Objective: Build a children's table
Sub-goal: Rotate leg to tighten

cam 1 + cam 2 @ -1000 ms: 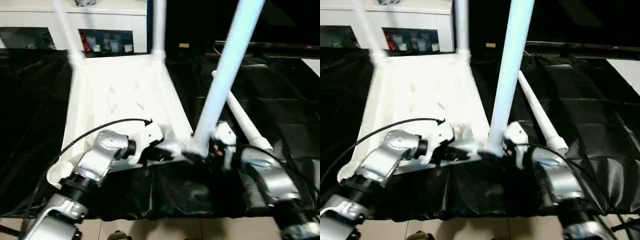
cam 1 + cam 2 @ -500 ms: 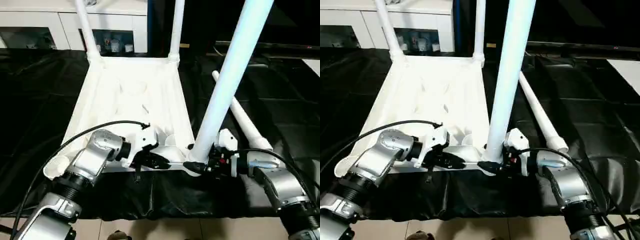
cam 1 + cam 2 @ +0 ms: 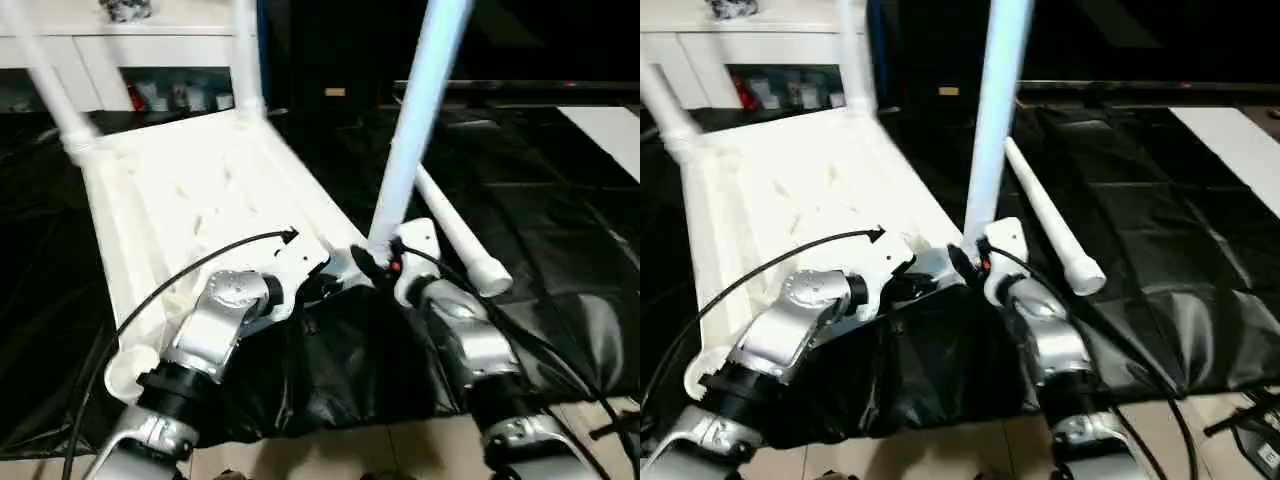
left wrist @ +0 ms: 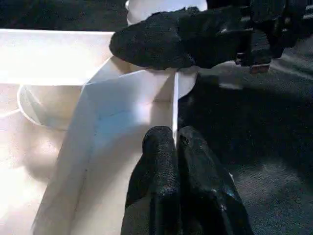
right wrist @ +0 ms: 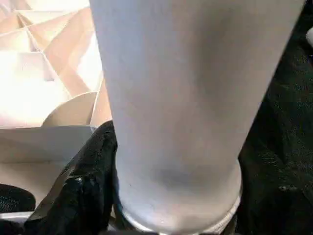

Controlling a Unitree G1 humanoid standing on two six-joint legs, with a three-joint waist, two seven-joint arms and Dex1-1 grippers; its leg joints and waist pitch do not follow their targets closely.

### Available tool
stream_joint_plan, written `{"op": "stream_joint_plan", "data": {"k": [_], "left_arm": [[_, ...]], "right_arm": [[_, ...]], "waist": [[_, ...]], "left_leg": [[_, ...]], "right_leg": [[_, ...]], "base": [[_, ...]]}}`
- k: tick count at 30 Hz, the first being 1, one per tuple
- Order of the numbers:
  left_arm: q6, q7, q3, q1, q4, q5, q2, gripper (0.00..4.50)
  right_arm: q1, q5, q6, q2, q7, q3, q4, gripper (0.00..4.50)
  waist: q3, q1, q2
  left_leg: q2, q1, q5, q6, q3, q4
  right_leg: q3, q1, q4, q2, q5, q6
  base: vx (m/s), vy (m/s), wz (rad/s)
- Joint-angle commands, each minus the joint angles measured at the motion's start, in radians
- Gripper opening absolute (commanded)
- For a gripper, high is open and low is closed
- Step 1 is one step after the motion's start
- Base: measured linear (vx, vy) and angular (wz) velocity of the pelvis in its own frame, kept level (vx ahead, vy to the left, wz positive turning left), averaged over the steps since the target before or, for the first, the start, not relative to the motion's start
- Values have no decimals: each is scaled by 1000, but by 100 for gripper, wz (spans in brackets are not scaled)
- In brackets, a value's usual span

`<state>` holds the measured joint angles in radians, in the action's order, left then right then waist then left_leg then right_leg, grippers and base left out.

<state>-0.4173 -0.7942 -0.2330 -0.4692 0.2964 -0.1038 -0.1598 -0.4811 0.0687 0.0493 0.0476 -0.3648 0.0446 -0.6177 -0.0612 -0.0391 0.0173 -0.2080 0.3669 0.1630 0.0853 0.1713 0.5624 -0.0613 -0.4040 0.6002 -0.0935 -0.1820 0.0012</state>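
The white table top [image 3: 190, 190] lies upside down on a worktop [image 3: 560, 200] covered in black sheeting, ribbed underside up. Its near edge sits close to the worktop's front edge, with only a narrow strip of sheeting between; tiled floor [image 3: 400, 445] shows below. Open black sheeting extends to the right of the top, apart from one loose leg [image 3: 455, 235] lying flat just beside the top's right edge. Two legs stand upright in the far corner sockets, far left leg [image 3: 45, 95] and far right leg [image 3: 245, 60]. The near left corner socket [image 3: 125, 368] stands open.

Left tool [image 4: 174, 147]: fingers pressed together, pinching the thin near rim wall of the table top just beside the near right corner. In the left wrist view the rim edge runs up from between the closed fingertips.

Right tool [image 3: 375, 262]: jaws partly open around the base of the near right leg [image 3: 415, 120], which stands upright at the near right corner socket. One black finger [image 5: 80, 188] lies against the leg's lower end; the opposite finger is hidden behind the leg.

The two tools are close together at that corner
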Motion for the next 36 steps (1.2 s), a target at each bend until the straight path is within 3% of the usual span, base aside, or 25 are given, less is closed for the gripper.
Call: {"op": "stream_joint_plan", "data": {"k": [1, 5, 8, 11, 12, 18, 25, 36], "left_arm": [[19, -43, -54, 2, -43, 73, 71, 0], [10, -87, -57, -5, -47, 86, 53, 0], [8, -152, -65, -13, -45, 106, 28, 0], [7, -206, -72, -20, -43, 118, 3, 0], [13, -289, -81, -33, -33, 129, -39, 0], [38, -443, -111, -61, 0, 127, -132, 0], [78, -542, -121, -86, 33, 143, -180, 0], [106, -520, -108, -96, 69, 144, -167, 0]], "right_arm": [[6, -4, 26, -42, -56, 50, -45, 346], [8, -6, -2, 4, -101, 54, -22, 386], [22, 7, -14, 52, -189, 61, 15, 386], [40, 24, -20, 92, -279, 76, 54, 386], [81, 46, -15, 161, -431, 115, 128, 386], [148, 84, 27, 305, -703, 182, 247, 386], [166, 119, 79, 374, -824, 213, 317, 386], [178, 118, 96, 351, -810, 216, 342, 287]], "waist": [[61, -8, 7], [65, -16, 3], [66, -25, 4], [63, -29, 3], [61, -33, 4], [59, -50, 4], [58, -58, 4], [60, -61, 5]], "left_leg": [[-12, 3, 236, -31, 4, -63], [-13, -1, 200, -49, 8, -57], [-12, -2, 180, -65, 10, -54], [-13, -3, 197, -72, 10, -55], [-13, -6, 212, -72, 10, -56], [-17, -12, 235, -76, 10, -56], [-20, -10, 242, -64, 7, -60], [-19, -7, 206, -64, 7, -57]], "right_leg": [[35, 45, -75, -35, -234, -174], [36, 48, -69, -35, -164, -201], [37, 50, -64, -35, -115, -217], [36, 50, -67, -36, -138, -219], [35, 51, -71, -34, -166, -212], [38, 45, -72, -34, -188, -216], [38, 47, -72, -39, -224, -213], [36, 49, -66, -40, -178, -225]], "base": [[0, 0, 0], [0, 0, 0], [0, 0, 0], [0, 0, 0], [0, 0, 0], [0, 0, 0], [0, 0, 0], [0, 0, 0]]}}
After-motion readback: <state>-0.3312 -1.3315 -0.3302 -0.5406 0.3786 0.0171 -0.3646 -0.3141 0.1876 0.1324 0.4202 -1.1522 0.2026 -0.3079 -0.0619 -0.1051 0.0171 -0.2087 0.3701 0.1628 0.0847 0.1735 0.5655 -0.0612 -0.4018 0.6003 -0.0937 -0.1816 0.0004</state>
